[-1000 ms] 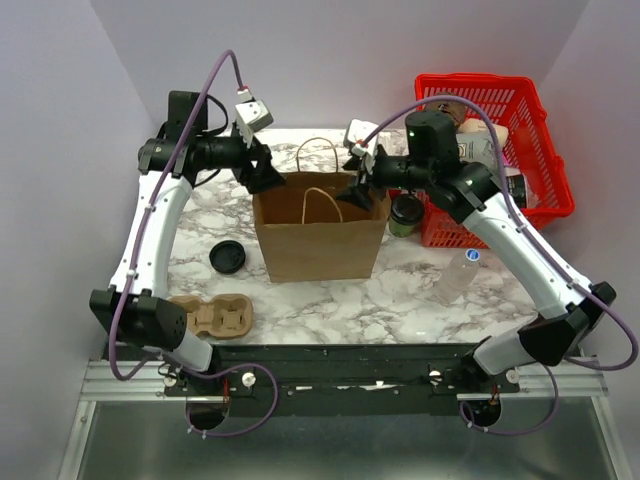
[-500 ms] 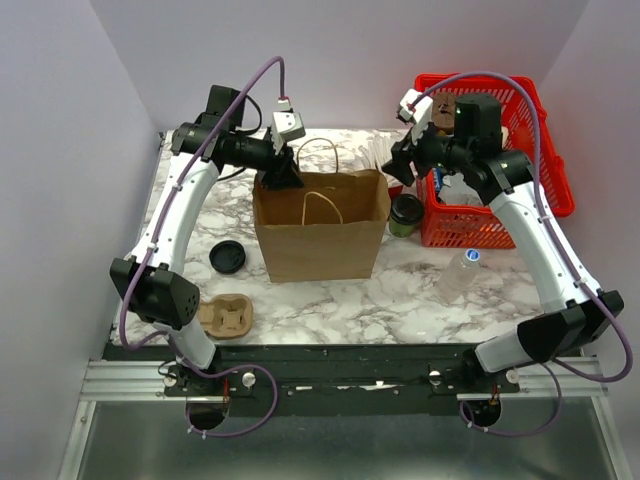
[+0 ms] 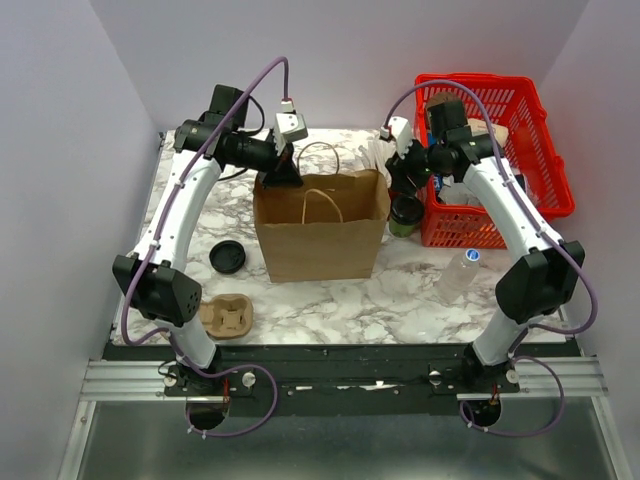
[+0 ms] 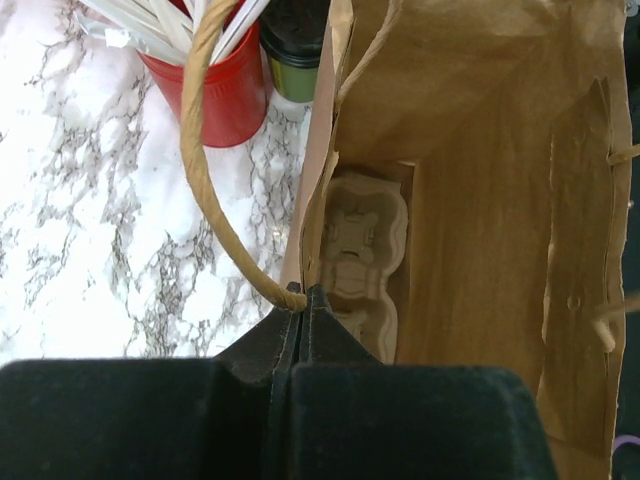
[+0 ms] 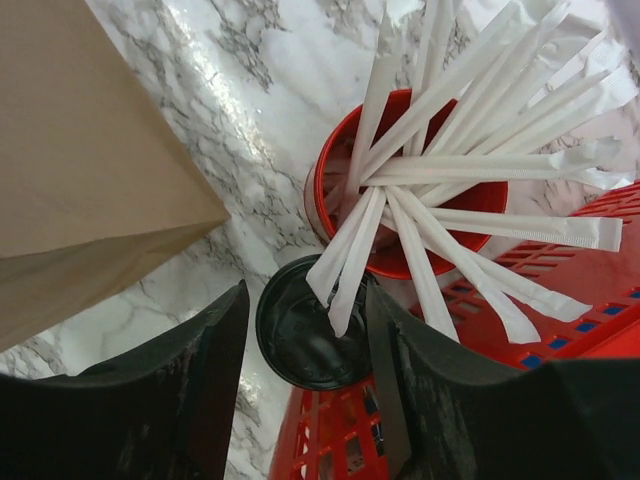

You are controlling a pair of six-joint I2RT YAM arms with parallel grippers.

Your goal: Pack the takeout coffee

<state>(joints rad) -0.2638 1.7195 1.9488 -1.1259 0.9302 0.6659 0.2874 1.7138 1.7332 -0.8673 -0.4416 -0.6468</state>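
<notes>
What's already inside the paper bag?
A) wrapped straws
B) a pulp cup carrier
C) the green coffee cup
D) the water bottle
B: the left wrist view shows a moulded pulp cup carrier lying at the bottom of the paper bag, while the takeout coffee stands outside on the table beside the red cup.

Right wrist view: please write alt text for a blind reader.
The right gripper, open, frames the takeout coffee's round black plastic lid. Beyond stands a red cup of white sticks; a brown paper bag is at left.
</notes>
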